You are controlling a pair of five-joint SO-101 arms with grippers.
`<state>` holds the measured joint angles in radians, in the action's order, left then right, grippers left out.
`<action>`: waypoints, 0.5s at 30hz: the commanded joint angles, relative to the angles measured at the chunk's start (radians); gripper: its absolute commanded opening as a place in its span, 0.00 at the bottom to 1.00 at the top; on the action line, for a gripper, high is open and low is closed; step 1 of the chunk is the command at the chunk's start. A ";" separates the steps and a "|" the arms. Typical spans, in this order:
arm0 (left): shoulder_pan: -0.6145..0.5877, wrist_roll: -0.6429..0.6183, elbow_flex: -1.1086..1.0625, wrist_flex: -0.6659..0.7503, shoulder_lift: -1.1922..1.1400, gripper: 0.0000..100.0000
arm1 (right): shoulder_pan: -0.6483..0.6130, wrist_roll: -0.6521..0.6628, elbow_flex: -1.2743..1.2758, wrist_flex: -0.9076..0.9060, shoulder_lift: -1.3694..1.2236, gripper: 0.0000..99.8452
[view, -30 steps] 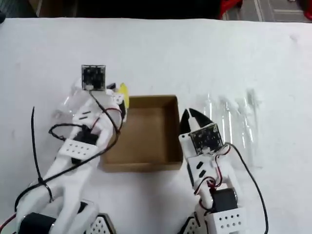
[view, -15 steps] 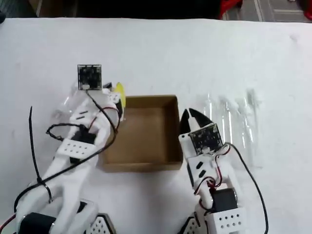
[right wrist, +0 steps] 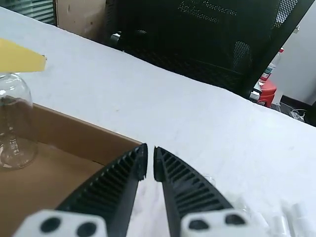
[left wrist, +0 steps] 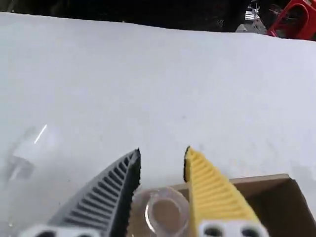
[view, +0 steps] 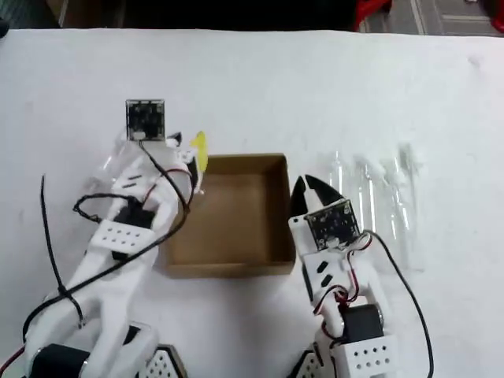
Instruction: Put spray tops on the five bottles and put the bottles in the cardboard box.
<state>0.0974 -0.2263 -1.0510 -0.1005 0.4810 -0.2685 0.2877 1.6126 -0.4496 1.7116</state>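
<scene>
My left gripper (left wrist: 163, 168), one finger grey and one yellow, is open above a clear bottle (left wrist: 165, 215) whose open mouth faces the camera. It stands at the left wall of the cardboard box (view: 232, 213). From the right wrist view this bottle (right wrist: 12, 123) stands upright just inside the box (right wrist: 74, 133), below the yellow finger (right wrist: 22, 57). My right gripper (view: 311, 187), with black fingers, is shut on nothing at the box's right wall; its tips (right wrist: 150, 160) point past the box rim. More clear bottles and white spray tops (view: 374, 189) lie to its right.
Another clear bottle (left wrist: 24, 148) lies on the white table left of my left gripper, half under the left arm (view: 110, 169) in the high view. White spray tops (right wrist: 286, 222) lie beside my right gripper. Black chairs stand beyond the table's far edge.
My left arm has shifted slightly toward the far side with the bottle still at the box's left wall. The right arm has not moved.
</scene>
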 commanded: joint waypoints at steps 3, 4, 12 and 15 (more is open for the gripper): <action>-0.001 -0.012 0.170 -0.196 0.010 0.18 | 0.010 0.003 -0.006 0.027 0.008 0.01; 0.002 -0.012 0.189 -0.216 0.010 0.19 | 0.010 0.003 -0.006 0.027 0.008 0.01; 0.004 -0.012 0.307 -0.345 0.010 0.22 | 0.010 0.003 -0.003 0.051 0.002 0.01; -0.002 -0.014 0.342 -0.388 0.013 0.22 | 0.010 0.003 -0.003 0.051 0.002 0.01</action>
<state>0.0974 -0.2263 -0.8040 -0.4427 0.4810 -0.2685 0.2877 1.6157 -0.4250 1.7116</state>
